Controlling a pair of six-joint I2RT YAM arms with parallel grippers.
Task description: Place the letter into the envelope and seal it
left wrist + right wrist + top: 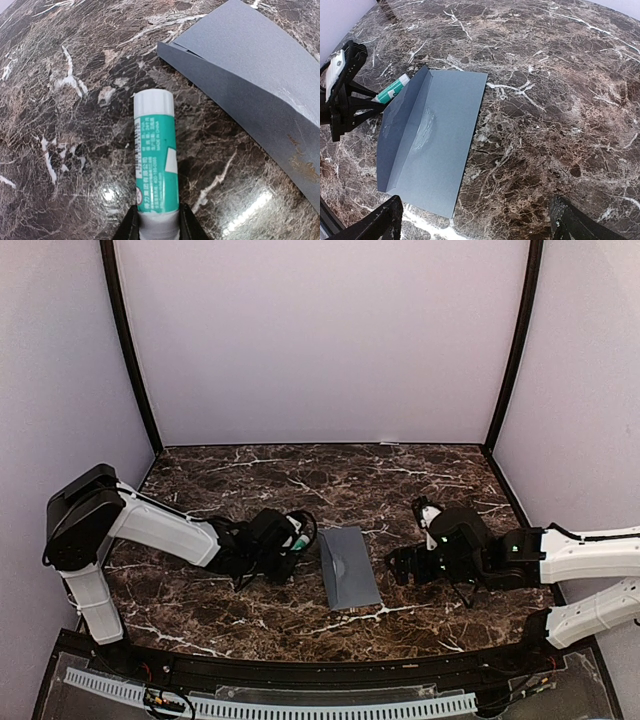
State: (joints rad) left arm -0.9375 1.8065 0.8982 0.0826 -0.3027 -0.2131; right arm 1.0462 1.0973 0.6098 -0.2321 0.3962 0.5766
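Left jaws grasp the glue stick (156, 155) by the envelope (348, 567); right jaws spread, seemingly empty

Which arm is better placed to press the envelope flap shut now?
Probably the right. The right tool is open and empty beside the envelope; the left tool is shut on the glue stick, close to the raised flap.
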